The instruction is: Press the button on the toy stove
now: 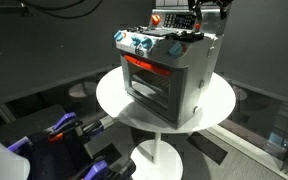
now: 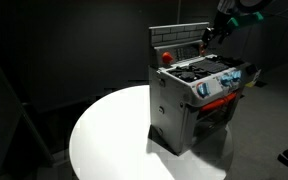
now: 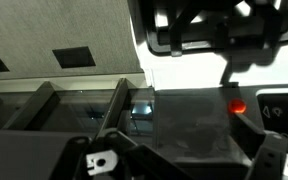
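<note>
a round white surface (image 2: pixel 109 135) sits low and near in both exterior views. the toy stove (image 2: pixel 189 105) stands on it, close to the middle in an exterior view (image 1: pixel 169 75).

the front of the stove has a dark glass door (image 1: pixel 144 88). just above the door runs a red-orange strip (image 1: pixel 142 65). above the strip is a row of blue and white knobs (image 2: pixel 224 82). the flat top of the stove (image 2: pixel 199 70) has dark round spots on it.

at the back of the stove an upright back panel (image 2: pixel 179 40) stands up straight. a small red button (image 2: pixel 166 57) sits on this panel, near one end.

the fingers (image 2: pixel 206 41) hang at the top of the back panel, at the end with the red button. i cannot tell if they touch the stove. i cannot tell if the fingers are open or closed, as they look dark and small.

in the wrist view the fingers (image 3: pixel 229 60) come in from the bottom as a dark shape. a small red spot (image 3: pixel 238 107) glows just above them. the rest of that view is blurry.
</note>
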You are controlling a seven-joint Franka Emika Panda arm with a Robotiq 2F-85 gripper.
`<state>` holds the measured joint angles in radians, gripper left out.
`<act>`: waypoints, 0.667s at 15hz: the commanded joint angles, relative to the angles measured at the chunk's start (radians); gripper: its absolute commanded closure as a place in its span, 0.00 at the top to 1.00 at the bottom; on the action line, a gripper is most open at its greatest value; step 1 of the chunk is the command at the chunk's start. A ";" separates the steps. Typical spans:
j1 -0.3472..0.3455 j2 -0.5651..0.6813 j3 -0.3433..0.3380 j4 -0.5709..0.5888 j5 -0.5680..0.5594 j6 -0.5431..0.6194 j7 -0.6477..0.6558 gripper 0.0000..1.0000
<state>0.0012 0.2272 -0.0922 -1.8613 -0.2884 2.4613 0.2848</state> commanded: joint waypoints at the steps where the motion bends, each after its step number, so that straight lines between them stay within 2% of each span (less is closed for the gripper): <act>1: 0.017 0.030 -0.019 0.052 -0.037 -0.034 0.042 1.00; 10: 0.015 0.012 -0.037 0.030 -0.069 -0.057 0.064 1.00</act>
<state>0.0034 0.2379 -0.1134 -1.8552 -0.3253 2.4418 0.3110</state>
